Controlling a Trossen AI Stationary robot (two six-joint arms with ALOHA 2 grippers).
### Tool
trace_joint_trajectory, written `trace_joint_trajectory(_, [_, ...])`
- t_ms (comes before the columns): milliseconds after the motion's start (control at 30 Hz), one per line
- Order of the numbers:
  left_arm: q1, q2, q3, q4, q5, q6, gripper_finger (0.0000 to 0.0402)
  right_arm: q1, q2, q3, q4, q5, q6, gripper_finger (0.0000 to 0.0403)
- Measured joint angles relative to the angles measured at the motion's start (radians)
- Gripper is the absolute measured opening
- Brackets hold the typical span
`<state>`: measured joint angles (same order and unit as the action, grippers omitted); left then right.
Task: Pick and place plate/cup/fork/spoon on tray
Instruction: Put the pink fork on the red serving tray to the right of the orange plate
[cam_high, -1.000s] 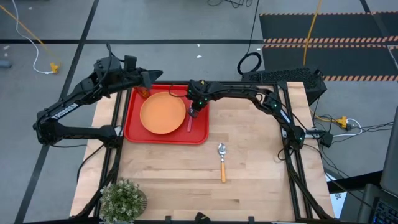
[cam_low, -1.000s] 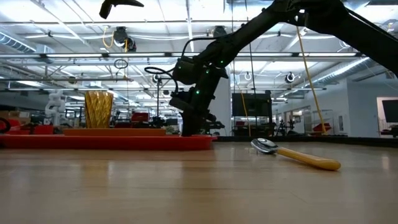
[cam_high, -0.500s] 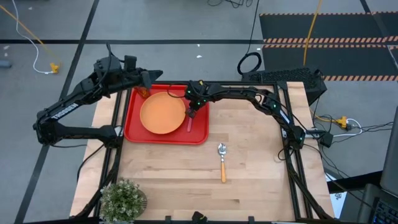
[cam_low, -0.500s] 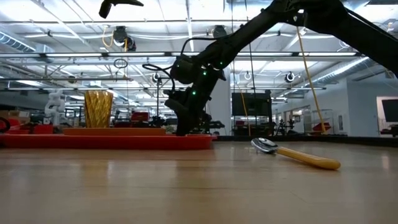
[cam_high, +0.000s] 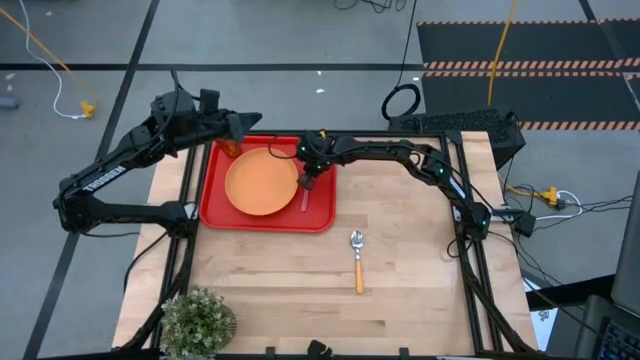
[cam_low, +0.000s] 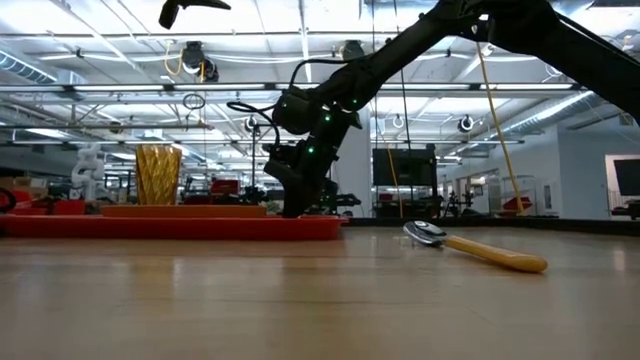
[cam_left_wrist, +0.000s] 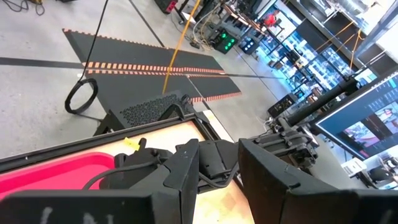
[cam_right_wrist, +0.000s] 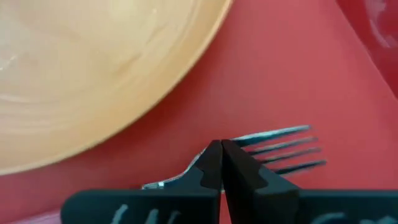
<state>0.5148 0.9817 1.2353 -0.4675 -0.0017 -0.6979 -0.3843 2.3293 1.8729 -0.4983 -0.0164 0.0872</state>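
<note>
Fork (cam_right_wrist: 273, 149) with silver tines, flat on red tray (cam_right_wrist: 298, 74) beside orange plate (cam_right_wrist: 93, 68), right jaws together above it, left jaws apart.

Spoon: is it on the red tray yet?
No. The spoon lies on the bare wooden table, apart from the tray.

grey floor (cam_high: 300, 40) | striped black mat (cam_high: 520, 45) | ceiling lights (cam_low: 120, 45)

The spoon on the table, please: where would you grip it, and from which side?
Grip the spoon across its orange-yellow handle, coming straight down. It lies flat on the bare wood, clear of the tray, and the straight handle is easier to pinch than the rounded metal bowl.
</note>
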Motion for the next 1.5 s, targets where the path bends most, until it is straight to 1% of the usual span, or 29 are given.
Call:
trace_joint_trajectory(133, [0.0, 0.0, 0.0, 0.0, 0.0, -0.001, 0.0113, 0.007, 0.004, 0.0, 0.001, 0.022, -0.021, 0.0])
trace_joint_trajectory(367, [0.0, 0.0, 0.0, 0.0, 0.0, -0.012, 0.0113, 0.008, 0.004, 0.0, 0.011, 0.027, -0.023, 0.0])
trace_joint_trajectory(567, [0.0, 0.0, 0.0, 0.0, 0.0, -0.013, 0.0113, 0.008, 0.004, 0.0, 0.038, 0.016, -0.022, 0.0])
trace_joint_trajectory(667, [0.0, 0.0, 0.0, 0.0, 0.0, -0.013, 0.0113, 0.007, 0.003, 0.0, 0.07, -0.013, -0.017, 0.0])
trace_joint_trajectory(800, [0.0, 0.0, 0.0, 0.0, 0.001, -0.014, 0.0113, 0.003, -0.028, 0.0, 0.069, -0.014, 0.014, 0.0])
trace_joint_trajectory(867, [-0.001, 0.0, 0.0, 0.0, 0.002, -0.014, 0.0113, -0.007, -0.046, 0.001, 0.053, -0.04, 0.021, 0.0])
trace_joint_trajectory(967, [-0.007, 0.0, 0.0, 0.0, 0.002, -0.014, 0.0113, -0.027, -0.06, 0.002, 0.009, -0.044, 0.013, 0.0])
trace_joint_trajectory(1067, [-0.015, 0.0, 0.0, -0.002, 0.002, -0.011, 0.0113, -0.055, -0.062, 0.001, -0.039, -0.11, 0.01, 0.0])
trace_joint_trajectory(1167, [-0.022, 0.0, 0.0, -0.006, 0.001, 0.002, 0.0113, -0.07, -0.062, 0.001, -0.034, -0.163, 0.023, 0.0])
trace_joint_trajectory(1233, [-0.022, 0.0, 0.0, -0.009, 0.001, 0.013, 0.0113, -0.07, -0.062, 0.001, -0.023, -0.17, 0.02, 0.0])
trace_joint_trajectory(1333, [-0.022, 0.0, 0.0, -0.008, 0.001, 0.02, 0.0113, -0.061, -0.062, 0.001, -0.023, -0.185, -0.023, 0.0])
trace_joint_trajectory(1400, [-0.022, 0.0, 0.0, -0.009, 0.001, 0.023, 0.0113, -0.058, -0.059, 0.0, -0.028, -0.218, -0.044, 0.0])
trace_joint_trajectory(1500, [-0.022, 0.0, 0.0, -0.008, 0.001, 0.019, 0.0113, -0.056, -0.049, -0.049, -0.013, -0.219, -0.055, 0.0])
